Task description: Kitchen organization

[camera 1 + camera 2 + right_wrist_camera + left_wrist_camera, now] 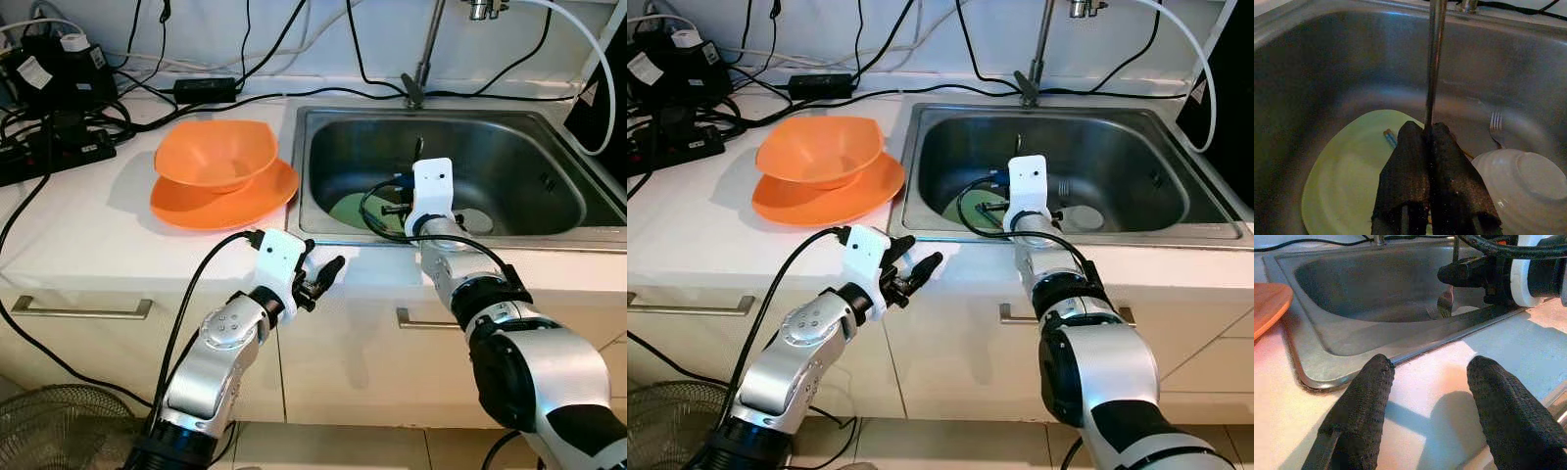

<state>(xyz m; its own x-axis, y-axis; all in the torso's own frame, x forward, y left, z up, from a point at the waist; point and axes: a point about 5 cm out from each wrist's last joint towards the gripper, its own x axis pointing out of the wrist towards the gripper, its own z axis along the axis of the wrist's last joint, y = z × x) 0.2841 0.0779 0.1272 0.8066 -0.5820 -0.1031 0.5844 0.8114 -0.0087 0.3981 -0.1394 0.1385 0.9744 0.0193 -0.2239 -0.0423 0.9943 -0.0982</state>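
Cables (59, 108) are sprawling at the tabletop's (88, 235) far left, near an orange bowl (216, 152) sitting in an orange plate (225, 196). Left claw (321, 279) is hovering wide apart over the tabletop's front edge. Right claw (1427, 142) is reaching into the steel sink (558, 230), pinching an upright metal utensil handle (1434, 58) above a pale green plate (1347, 181), with a white bowl (1523, 188) and fork (1496, 128) alongside.

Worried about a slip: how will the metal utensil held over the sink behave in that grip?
The metal utensil looks stiff and thin, so it should not bend. Its polished handle probably is slippery, and the right gripper pinches it at one end only, so it may pivot or slide. If dropped, it would likely land on the green plate or white bowl below.
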